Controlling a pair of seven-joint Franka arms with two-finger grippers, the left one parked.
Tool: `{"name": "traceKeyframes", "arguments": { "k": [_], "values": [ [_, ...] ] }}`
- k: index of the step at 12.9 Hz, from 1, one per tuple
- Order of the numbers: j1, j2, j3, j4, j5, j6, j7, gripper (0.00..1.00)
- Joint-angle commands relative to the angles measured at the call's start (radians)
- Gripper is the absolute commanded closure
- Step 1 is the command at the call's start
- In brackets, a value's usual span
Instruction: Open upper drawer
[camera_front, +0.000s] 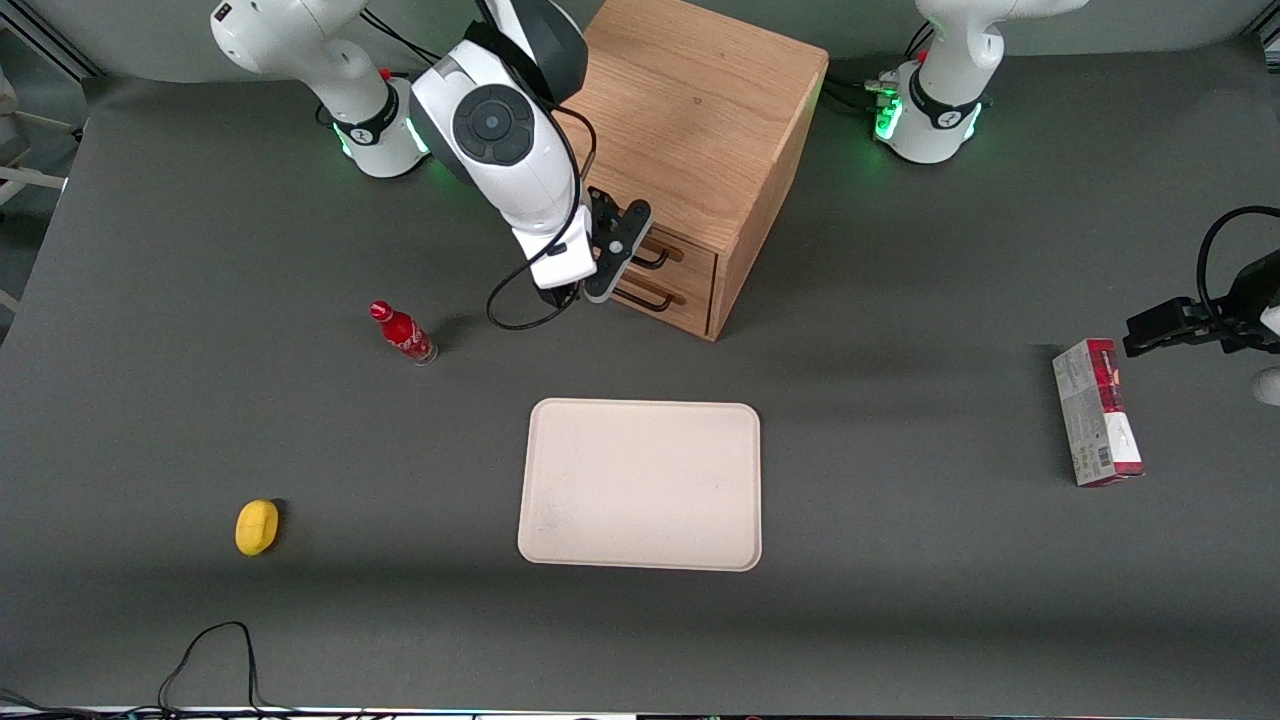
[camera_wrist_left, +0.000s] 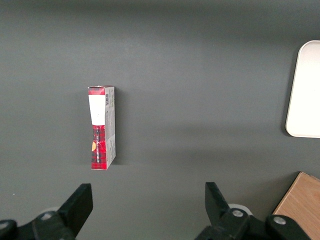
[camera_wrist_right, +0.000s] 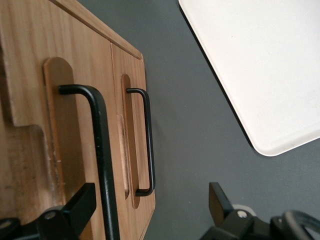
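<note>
Jaws spread wide in front of the upper drawer (camera_wrist_right: 30, 75), nothing gripped.
The gripper (camera_wrist_right: 150, 205) hangs at the front of the oak cabinet (camera_front: 700, 120), one finger (camera_wrist_right: 82, 202) just beside the upper drawer's black handle (camera_wrist_right: 100, 150); the lower drawer (camera_wrist_right: 131, 125) sits shut beneath. A cream tray (camera_front: 640, 485) lies on the bench (camera_front: 900, 600), nearer the front camera.

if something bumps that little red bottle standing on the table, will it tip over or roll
Probably both. The red bottle stands upright, tall and narrow on a small base, so a nudge would likely topple it. Its round body would then likely roll on the flat table. The gripper is at the upper drawer, apart from it.
</note>
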Motion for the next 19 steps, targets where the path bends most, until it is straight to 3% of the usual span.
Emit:
{"name": "traceKeyframes", "arguments": {
  "k": [1,6,8,19],
  "values": [
    [0.008,-0.015,-0.005,-0.035,0.001,0.030,-0.024,0.00],
    [0.008,-0.006,-0.005,-0.035,-0.001,0.035,-0.024,0.00],
    [0.007,0.006,-0.005,-0.035,-0.034,0.047,-0.024,0.00],
    [-0.035,0.063,-0.019,0.032,-0.036,0.045,-0.024,0.00]
  ]
}}
